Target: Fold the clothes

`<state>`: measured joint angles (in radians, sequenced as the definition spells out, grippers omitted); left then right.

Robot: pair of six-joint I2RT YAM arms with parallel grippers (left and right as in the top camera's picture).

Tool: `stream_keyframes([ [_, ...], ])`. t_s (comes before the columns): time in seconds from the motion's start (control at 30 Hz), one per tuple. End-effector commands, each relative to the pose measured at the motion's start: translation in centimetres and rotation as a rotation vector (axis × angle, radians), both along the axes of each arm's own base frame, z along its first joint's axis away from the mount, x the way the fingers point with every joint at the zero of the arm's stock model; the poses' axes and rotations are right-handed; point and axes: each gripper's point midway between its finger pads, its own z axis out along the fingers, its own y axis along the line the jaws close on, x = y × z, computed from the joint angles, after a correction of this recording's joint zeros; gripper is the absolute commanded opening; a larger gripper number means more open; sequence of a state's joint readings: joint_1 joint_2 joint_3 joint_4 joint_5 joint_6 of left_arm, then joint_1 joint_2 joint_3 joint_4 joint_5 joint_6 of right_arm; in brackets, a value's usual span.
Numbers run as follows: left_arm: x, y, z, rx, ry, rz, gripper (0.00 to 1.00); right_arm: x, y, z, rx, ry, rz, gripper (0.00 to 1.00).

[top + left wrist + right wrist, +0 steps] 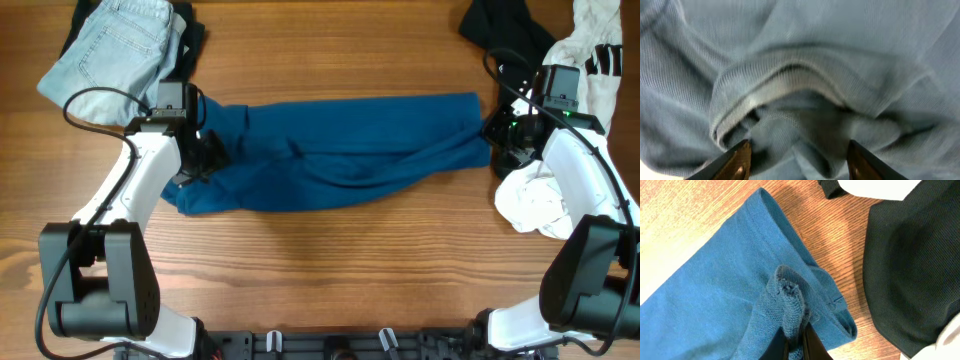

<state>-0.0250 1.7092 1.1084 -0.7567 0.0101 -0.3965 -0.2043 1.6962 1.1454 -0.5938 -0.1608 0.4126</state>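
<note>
Stretched in a rumpled band across the middle of the worktop, end to end between the two arms: blue shirt. At its end toward the left edge, left gripper down over a ribbed edge of the cloth, jaws spread, fabric bunched between them but not clamped; at the end toward the right edge, right gripper pressed together, pinching a raised fold of the hem. Near the far right corner, black garment and white black-marked garment; at the far left corner, pale jeans.
</note>
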Motion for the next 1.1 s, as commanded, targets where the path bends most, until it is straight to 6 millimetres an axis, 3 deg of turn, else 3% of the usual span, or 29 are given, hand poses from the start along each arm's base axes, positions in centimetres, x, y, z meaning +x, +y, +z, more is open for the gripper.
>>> stream_keyframes([
  [0.0, 0.0, -0.9, 0.0, -0.012, 0.007, -0.086, 0.59, 0.8, 0.2, 0.5, 0.002, -0.024, 0.026, 0.04],
  [0.37, 0.2, -3.2, -0.8, -0.011, -0.027, -0.161, 0.57, 0.8, 0.2, 0.5, 0.002, -0.023, 0.027, 0.04],
  [0.53, -1.7, -4.2, -2.6, 0.010, 0.021, -0.202, 0.57, 0.8, 0.2, 0.4, 0.002, -0.022, 0.026, 0.04],
  [0.67, -2.7, -3.6, -4.0, 0.031, 0.051, -0.197, 0.52, 0.8, 0.2, 0.4, 0.002, -0.022, 0.026, 0.04],
  [0.87, -2.2, -3.5, -4.1, 0.044, 0.028, -0.194, 0.49, 0.7, 0.2, 0.4, 0.002, -0.021, 0.027, 0.04],
  [1.07, -0.8, -3.7, -3.7, 0.041, -0.032, -0.193, 0.34, 0.7, 0.2, 0.4, 0.002, -0.021, 0.027, 0.05],
])
